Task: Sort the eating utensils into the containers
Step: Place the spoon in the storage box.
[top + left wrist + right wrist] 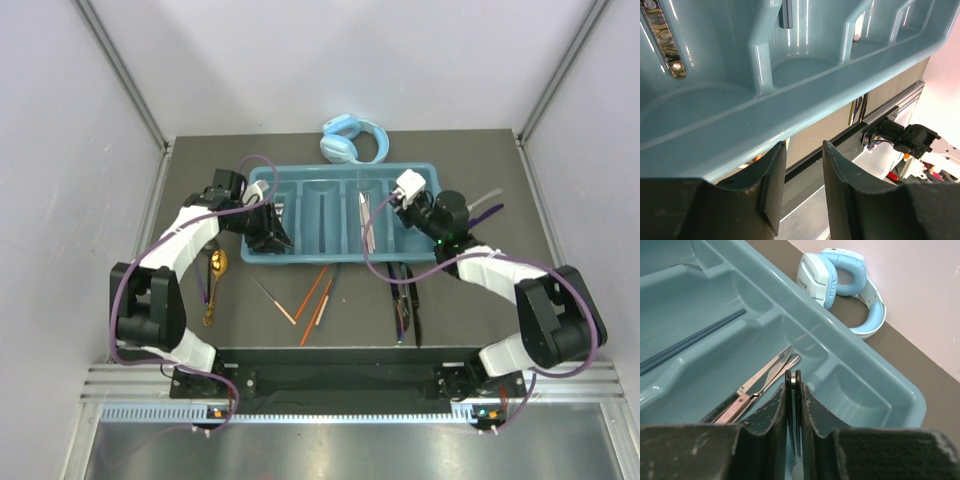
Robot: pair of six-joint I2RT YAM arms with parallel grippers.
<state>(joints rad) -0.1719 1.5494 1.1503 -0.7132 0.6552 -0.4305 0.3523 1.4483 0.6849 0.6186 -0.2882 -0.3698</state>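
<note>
The teal tray point(425, 178) lies mid-table with long compartments. My right gripper point(393, 208) hangs over its right compartment point(850, 385), shut on the thin dark handle point(793, 380) of a spoon. Beside it in the tray lie two knives point(760, 386) with silver blades, one with a pinkish handle. A dark blue stick point(690, 342) lies in the neighbouring compartment. My left gripper point(272, 235) stands open at the tray's near left corner point(790, 115), nothing between its fingers point(772, 175). A silver handle point(662, 42) rests in the left compartment. A gold spoon point(215, 270) and orange chopsticks point(315, 300) lie on the table.
Light blue headphones point(350, 140) sit behind the tray against the back wall. Dark utensils point(405, 300) lie in front of the tray on the right, and a thin stick point(272, 298) lies left of the chopsticks. A silver utensil point(487, 197) rests right of the tray.
</note>
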